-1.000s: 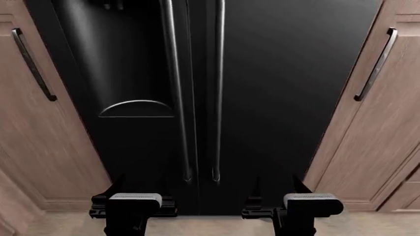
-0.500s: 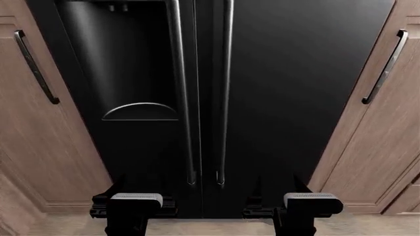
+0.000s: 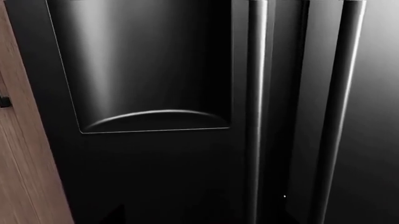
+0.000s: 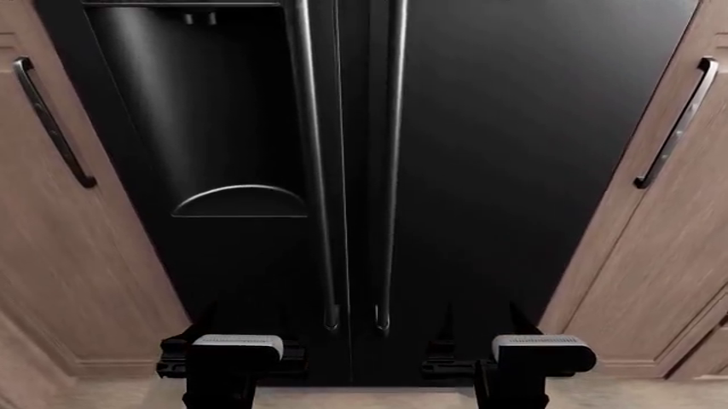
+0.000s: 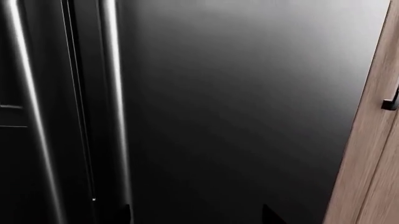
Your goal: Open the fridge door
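Observation:
The glossy black fridge [image 4: 500,153] fills the head view straight ahead, both doors shut. Its two long vertical bar handles [image 4: 313,170] [image 4: 393,170] run side by side along the centre seam. A dispenser recess [image 4: 228,128] is set in the left door. My left gripper [image 4: 245,317] hangs low before the left door, open and empty. My right gripper [image 4: 480,317] is level with it before the right door, also open and empty. Neither touches the fridge. The left wrist view shows the recess [image 3: 149,70] and both handles [image 3: 255,116]. The right wrist view shows the right door [image 5: 249,102].
Brown wooden cabinets flank the fridge, on the left [image 4: 68,256] and the right [image 4: 660,273], each with a dark bar handle [image 4: 51,123] [image 4: 679,123]. A strip of pale floor [image 4: 364,399] shows under the fridge between my arms.
The whole view has drawn nearer to the fridge: its handles' lower ends sit lower in the frame and the cabinets have spread outward. Both grippers hold the same open pose.

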### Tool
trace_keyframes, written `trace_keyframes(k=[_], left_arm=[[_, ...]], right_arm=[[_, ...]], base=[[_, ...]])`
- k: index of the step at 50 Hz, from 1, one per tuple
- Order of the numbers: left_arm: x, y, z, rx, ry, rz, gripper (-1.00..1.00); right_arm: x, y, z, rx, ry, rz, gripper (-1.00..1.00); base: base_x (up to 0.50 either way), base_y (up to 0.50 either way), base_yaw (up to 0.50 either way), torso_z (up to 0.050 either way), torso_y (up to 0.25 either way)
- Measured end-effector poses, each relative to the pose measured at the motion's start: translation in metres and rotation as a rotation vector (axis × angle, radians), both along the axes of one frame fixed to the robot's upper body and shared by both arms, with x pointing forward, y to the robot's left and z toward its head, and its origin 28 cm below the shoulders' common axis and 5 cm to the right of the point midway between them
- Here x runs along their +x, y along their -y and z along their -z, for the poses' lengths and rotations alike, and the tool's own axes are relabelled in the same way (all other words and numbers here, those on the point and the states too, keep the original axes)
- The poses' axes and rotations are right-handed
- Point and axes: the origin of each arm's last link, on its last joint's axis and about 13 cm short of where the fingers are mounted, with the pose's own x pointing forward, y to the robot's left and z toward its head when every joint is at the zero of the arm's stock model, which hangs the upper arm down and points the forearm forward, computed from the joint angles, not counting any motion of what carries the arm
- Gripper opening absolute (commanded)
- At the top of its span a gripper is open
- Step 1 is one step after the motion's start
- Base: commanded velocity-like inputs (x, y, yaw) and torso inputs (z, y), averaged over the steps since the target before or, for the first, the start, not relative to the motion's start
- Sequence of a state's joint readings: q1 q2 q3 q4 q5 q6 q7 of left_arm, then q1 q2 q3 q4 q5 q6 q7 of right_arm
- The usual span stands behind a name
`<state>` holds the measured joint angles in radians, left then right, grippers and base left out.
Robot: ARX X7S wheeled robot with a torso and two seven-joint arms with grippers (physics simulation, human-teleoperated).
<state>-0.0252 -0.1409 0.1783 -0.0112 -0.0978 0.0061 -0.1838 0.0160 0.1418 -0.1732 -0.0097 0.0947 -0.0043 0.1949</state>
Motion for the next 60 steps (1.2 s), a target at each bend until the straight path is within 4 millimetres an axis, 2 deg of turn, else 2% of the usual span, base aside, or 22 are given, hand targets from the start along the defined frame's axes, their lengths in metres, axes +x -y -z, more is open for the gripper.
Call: trace_keyframes(k=[17,22,26,32,45,60], left_arm=[[0.001,-0.001,0.000,0.004,-0.015,-0.004,1.00],[0.008,-0.001,-0.008,-0.005,-0.029,-0.006,1.00],[0.016,0.002,-0.024,-0.007,-0.027,0.011,1.00],[0.034,0.010,-0.058,-0.016,-0.001,0.059,1.00],[0.083,0.021,-0.119,-0.024,0.018,0.135,1.00],[0.129,0.036,-0.166,0.010,0.042,0.162,1.00]], right_arm=[[0.000,0.000,0.000,0.019,0.003,0.004,1.00],[0.000,0.000,0.000,0.025,-0.001,0.005,1.00],[0.001,0.000,0.001,0.030,-0.012,0.006,1.00],[0.000,0.000,0.002,0.038,-0.023,0.006,1.00],[0.000,0.000,0.004,0.053,-0.039,0.003,1.00],[0.000,0.001,0.005,0.060,-0.045,0.002,1.00]], base=[[0.04,0.00,0.00,0.000,0.000],[0.00,0.00,0.00,0.000,0.000],[0.00,0.00,0.00,0.000,0.000],[0.00,0.00,0.00,0.000,0.000],[0.00,0.00,0.00,0.000,0.000],[0.00,0.00,0.00,0.000,0.000]])
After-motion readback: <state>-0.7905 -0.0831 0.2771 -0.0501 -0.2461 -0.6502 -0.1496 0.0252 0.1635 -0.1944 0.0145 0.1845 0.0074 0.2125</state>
